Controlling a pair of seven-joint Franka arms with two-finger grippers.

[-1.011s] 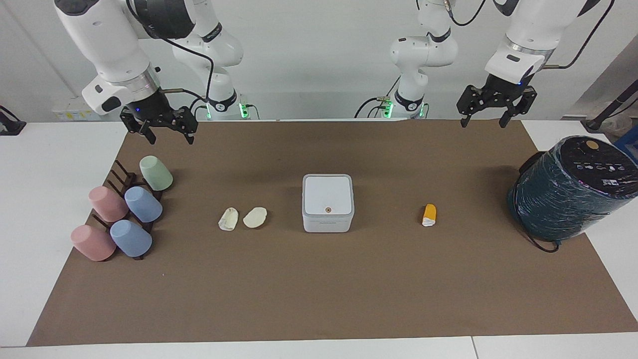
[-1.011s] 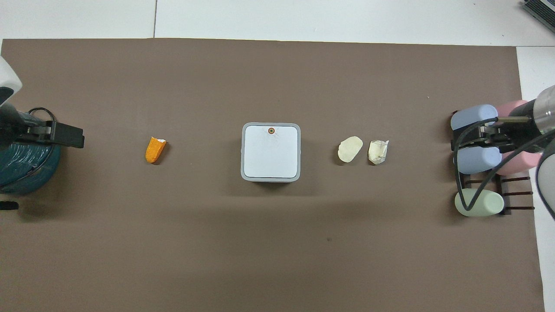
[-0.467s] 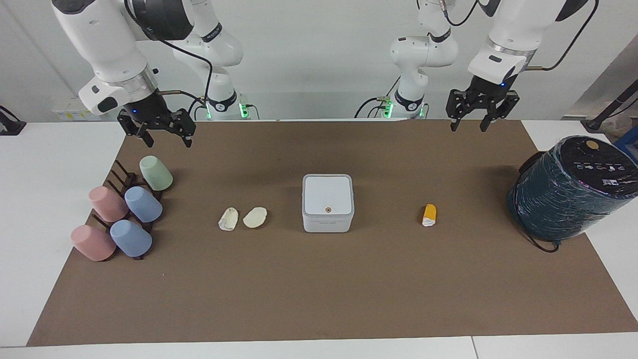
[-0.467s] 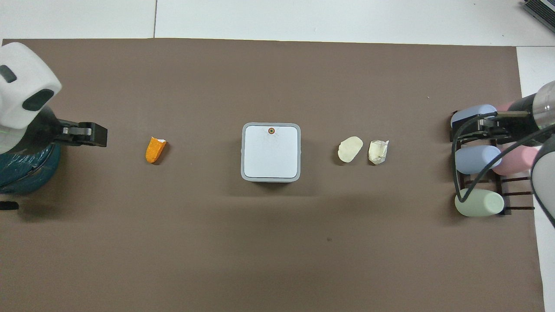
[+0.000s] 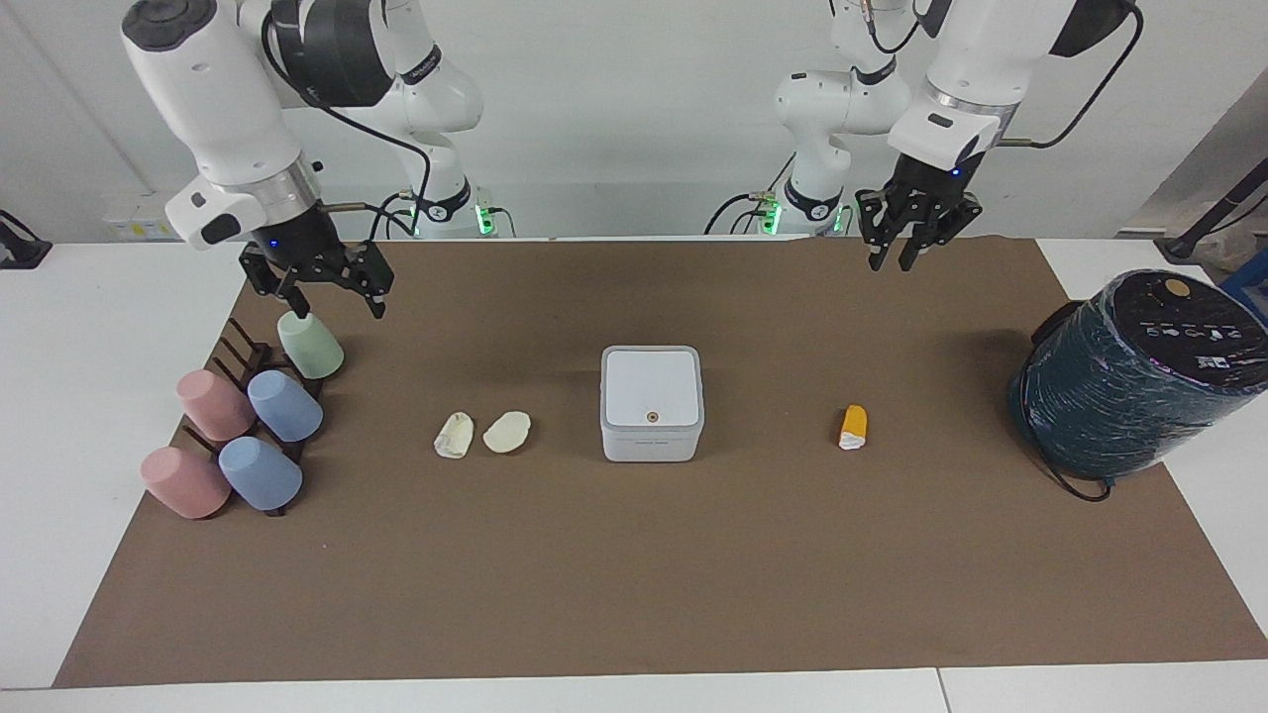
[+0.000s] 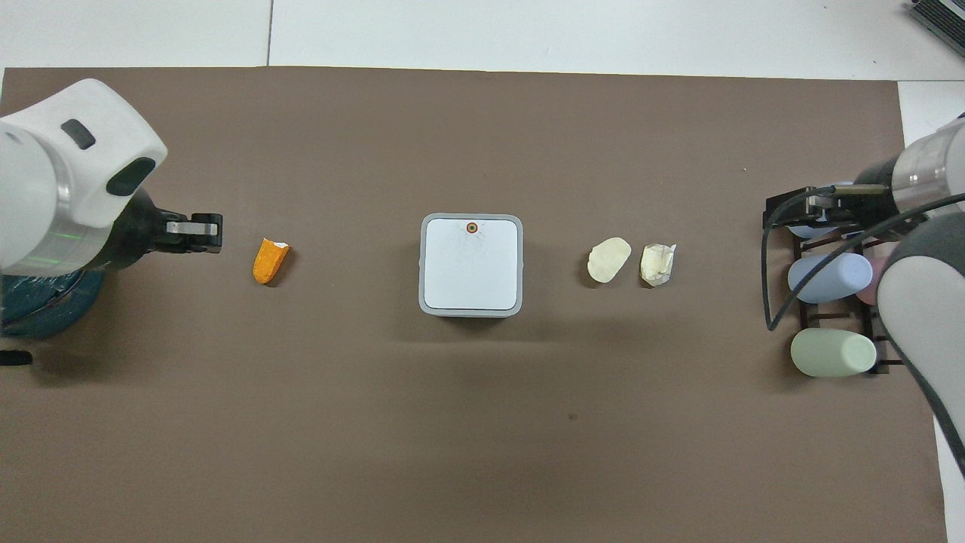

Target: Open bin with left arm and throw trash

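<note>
The white square bin [image 5: 652, 401] [image 6: 471, 264] stands mid-mat with its lid down and its round brownish button [image 5: 652, 417] on the edge farther from the robots. Two cream-white trash lumps [image 5: 454, 435] [image 5: 507, 432] lie beside it toward the right arm's end. An orange-and-white trash piece [image 5: 853, 427] [image 6: 270, 260] lies toward the left arm's end. My left gripper [image 5: 892, 263] [image 6: 203, 231] hangs high over the mat, holding nothing, its fingertips a narrow gap apart. My right gripper [image 5: 335, 302] [image 6: 803, 215] hovers open near the blue cups.
A big dark teal cylinder [image 5: 1139, 371] [image 6: 38, 309] sits at the left arm's end of the brown mat [image 5: 634, 574]. Pink [image 5: 214, 404] and blue [image 5: 284, 405] cups lie on a dark rack at the right arm's end.
My left arm has swung from the teal cylinder's side toward the table's middle, and its fingers have drawn much closer together. My right gripper has shifted slightly and dipped.
</note>
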